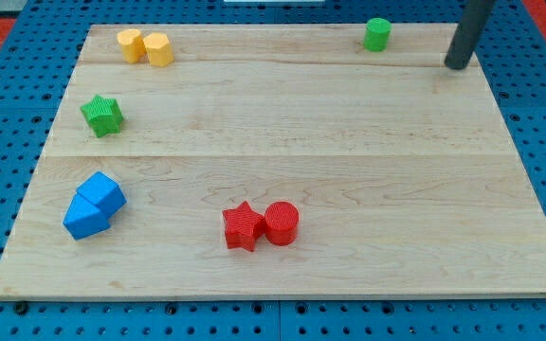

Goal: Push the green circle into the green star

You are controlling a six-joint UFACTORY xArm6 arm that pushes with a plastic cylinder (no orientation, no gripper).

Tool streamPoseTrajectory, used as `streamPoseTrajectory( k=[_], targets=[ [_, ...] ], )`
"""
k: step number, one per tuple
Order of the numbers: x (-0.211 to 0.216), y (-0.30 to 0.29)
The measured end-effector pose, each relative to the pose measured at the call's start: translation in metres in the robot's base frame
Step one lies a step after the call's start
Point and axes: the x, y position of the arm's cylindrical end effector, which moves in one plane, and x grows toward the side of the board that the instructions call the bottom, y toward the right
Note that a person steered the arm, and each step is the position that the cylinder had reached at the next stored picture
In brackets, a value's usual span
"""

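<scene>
The green circle stands near the view's top edge of the wooden board, right of centre. The green star lies far off at the view's left, about a third of the way down. My tip comes down from the view's top right and rests on the board to the right of the green circle and slightly below it, with a clear gap between them.
Two yellow blocks touch each other at the view's top left. Two blue blocks touch at the lower left. A red star and a red circle touch at bottom centre. The wooden board lies on a blue pegboard.
</scene>
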Motion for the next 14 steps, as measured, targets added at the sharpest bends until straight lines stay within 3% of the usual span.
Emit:
streamPoseTrajectory(
  k=[3,4,5,7,9,11,12,13,14],
  targets=[
    [-0.062,-0.086],
    [-0.019,-0.169],
    [0.051,-0.260],
    [0.072,-0.212],
    [0.083,-0.352],
    [0.082,-0.295],
    [0.107,-0.266],
    [0.135,-0.277],
    [0.133,-0.319]
  ],
)
